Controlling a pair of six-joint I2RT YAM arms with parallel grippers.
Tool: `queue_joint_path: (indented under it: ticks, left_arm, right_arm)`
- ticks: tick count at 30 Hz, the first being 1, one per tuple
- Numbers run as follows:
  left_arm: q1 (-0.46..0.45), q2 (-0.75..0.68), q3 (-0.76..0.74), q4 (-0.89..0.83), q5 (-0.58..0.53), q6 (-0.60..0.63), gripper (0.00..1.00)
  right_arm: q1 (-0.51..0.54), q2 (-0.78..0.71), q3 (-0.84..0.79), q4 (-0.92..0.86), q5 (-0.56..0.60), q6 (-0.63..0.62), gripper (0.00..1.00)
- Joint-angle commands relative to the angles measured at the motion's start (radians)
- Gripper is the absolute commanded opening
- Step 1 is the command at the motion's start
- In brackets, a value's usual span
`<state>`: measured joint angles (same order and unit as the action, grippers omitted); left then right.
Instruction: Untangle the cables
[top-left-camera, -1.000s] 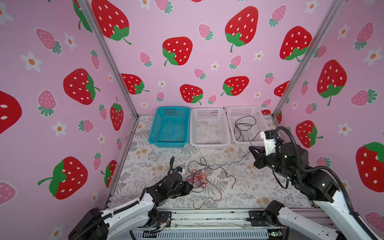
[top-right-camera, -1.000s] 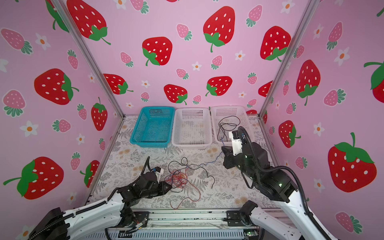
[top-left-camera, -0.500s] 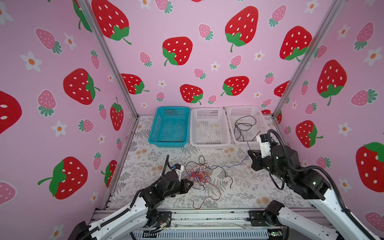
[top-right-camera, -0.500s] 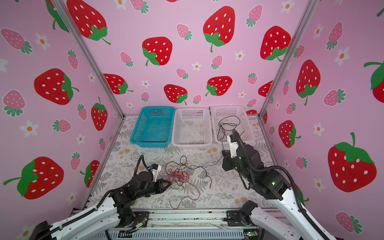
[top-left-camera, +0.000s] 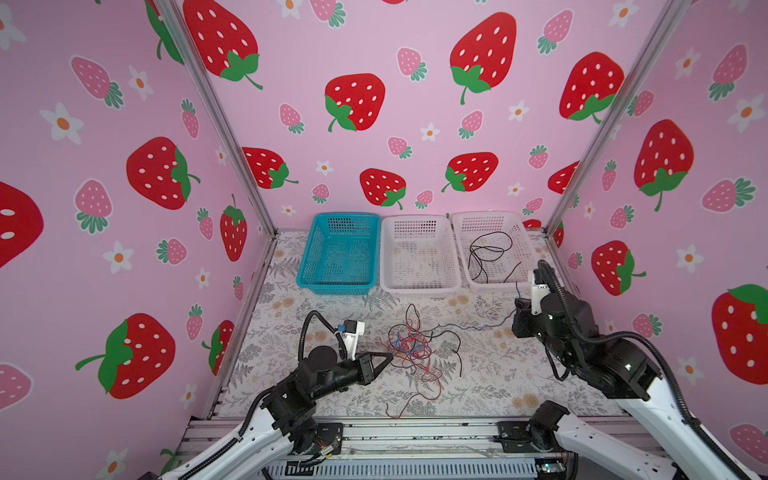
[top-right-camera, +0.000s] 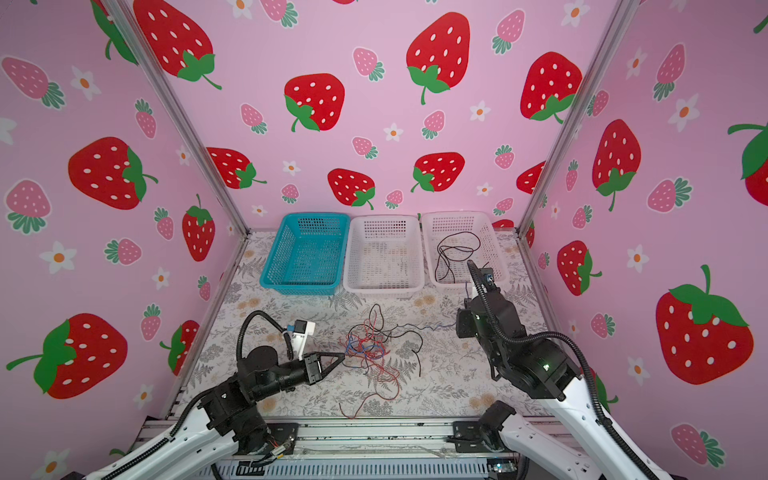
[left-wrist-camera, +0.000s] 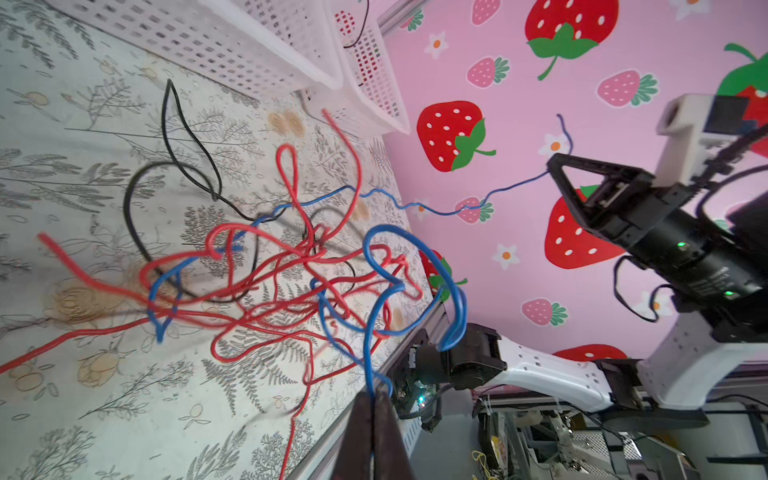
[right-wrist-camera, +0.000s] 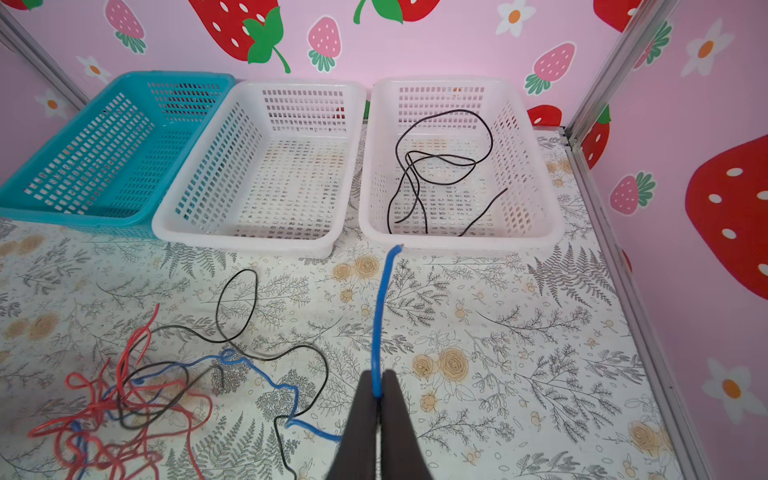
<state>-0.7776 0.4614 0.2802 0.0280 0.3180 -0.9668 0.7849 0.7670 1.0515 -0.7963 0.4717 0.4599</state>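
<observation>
The cables are a tangle (top-left-camera: 409, 349) (top-right-camera: 365, 349) of red, blue and black strands in the middle of the table. My left gripper (top-left-camera: 390, 356) (top-right-camera: 343, 355) (left-wrist-camera: 376, 395) is at the tangle's left edge, shut on a blue cable loop (left-wrist-camera: 415, 266) that stands raised off the table. To the right, my right gripper (top-left-camera: 517, 303) (top-right-camera: 466, 309) (right-wrist-camera: 378, 378) is shut on another blue cable (right-wrist-camera: 379, 311). That cable's free end points toward the baskets, and its other part runs back into the tangle. A loose black cable (top-left-camera: 490, 253) (right-wrist-camera: 440, 166) lies in the right white basket (top-left-camera: 494, 287).
A teal basket (top-left-camera: 338, 287) and a middle white basket (top-left-camera: 419, 287) stand in a row with the right one along the back wall. Pink strawberry walls close in three sides. A metal rail (top-left-camera: 395, 432) runs along the table's front edge.
My left gripper has moved almost straight up, taking strands with it. My right gripper has moved a short way across and down and still holds the blue cable.
</observation>
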Motion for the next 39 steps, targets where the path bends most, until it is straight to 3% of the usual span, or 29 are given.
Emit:
queue_joint_path:
  ticks: [1,7,11,17,22,26,31,39]
  left_arm:
    - [0.005,-0.003,0.083,0.089,0.068,-0.012,0.00]
    - [0.004,0.007,0.106,0.132,0.081,-0.035,0.00]
    - [0.002,0.027,0.158,0.125,0.091,-0.034,0.00]
    - [-0.005,0.061,0.233,0.036,0.090,0.000,0.00]
    - [-0.005,0.068,0.243,-0.040,0.032,-0.013,0.00]
    - [-0.008,0.112,0.235,-0.010,0.051,-0.031,0.00]
    - [-0.011,0.166,0.255,-0.021,0.047,-0.035,0.00]
    - [-0.011,0.235,0.301,-0.086,0.029,-0.045,0.00]
  right_arm:
    - [-0.004,0.007,-0.039,0.036,-0.027,0.035,0.00]
    - [-0.004,-0.054,-0.119,0.226,-0.195,0.048,0.00]
    - [-0.004,0.032,-0.157,0.230,-0.155,0.049,0.00]
    - [-0.004,0.078,-0.256,0.327,-0.247,0.036,0.00]
    - [-0.004,0.032,-0.261,0.362,-0.365,-0.015,0.31]
    - [-0.005,-0.015,-0.245,0.396,-0.521,-0.048,0.50]
    - [-0.004,-0.048,-0.236,0.455,-0.694,-0.094,0.62]
    - [0.017,-0.002,-0.169,0.399,-0.748,-0.195,0.67]
